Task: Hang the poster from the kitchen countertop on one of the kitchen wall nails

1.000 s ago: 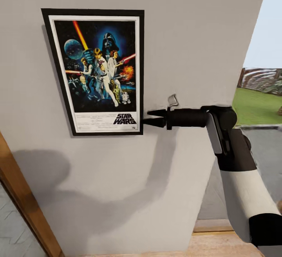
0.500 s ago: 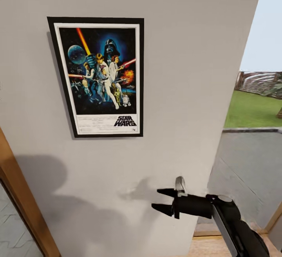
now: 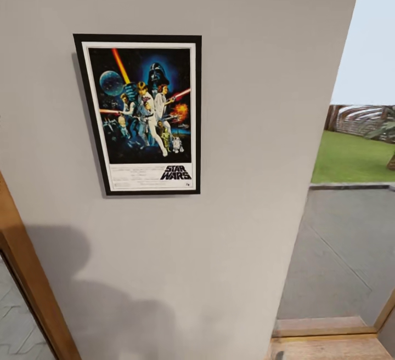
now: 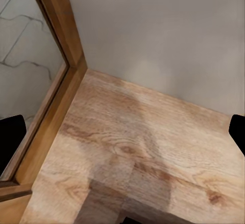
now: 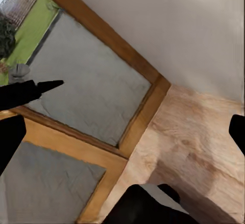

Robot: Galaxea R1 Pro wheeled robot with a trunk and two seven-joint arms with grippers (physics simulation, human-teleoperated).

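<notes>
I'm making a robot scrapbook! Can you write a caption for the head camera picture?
The poster hangs flat on the grey wall, with grass outside to the right.

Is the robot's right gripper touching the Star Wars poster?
Apart. The head view shows the poster alone on the wall; the right wrist view has the right gripper open over wood floor.
</notes>
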